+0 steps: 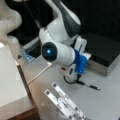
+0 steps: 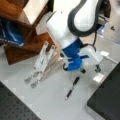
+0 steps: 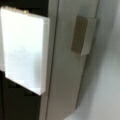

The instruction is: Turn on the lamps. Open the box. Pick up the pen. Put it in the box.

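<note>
The box (image 1: 103,48) lies shut in both front views, black lid on top and silver-grey sides; in a front view it fills the bottom right corner (image 2: 107,100). Its small white latch (image 2: 98,78) sits on the front edge. My gripper (image 2: 90,70) hangs low over the table just beside that latch, its two dark fingertips apart and nothing between them. The wrist view is filled by the box's silver side (image 3: 65,75) with the white latch (image 3: 25,50) close up. The slim black pen (image 1: 88,85) (image 2: 72,88) lies on the table in front of the box, just beside the gripper.
Two long flat white bars (image 1: 65,102) (image 2: 40,62) lie side by side on the table near a wooden stand (image 2: 22,47). A white cable (image 1: 40,73) and a black cable loop (image 1: 70,80) run across the table. A large white object stands at a front view's left.
</note>
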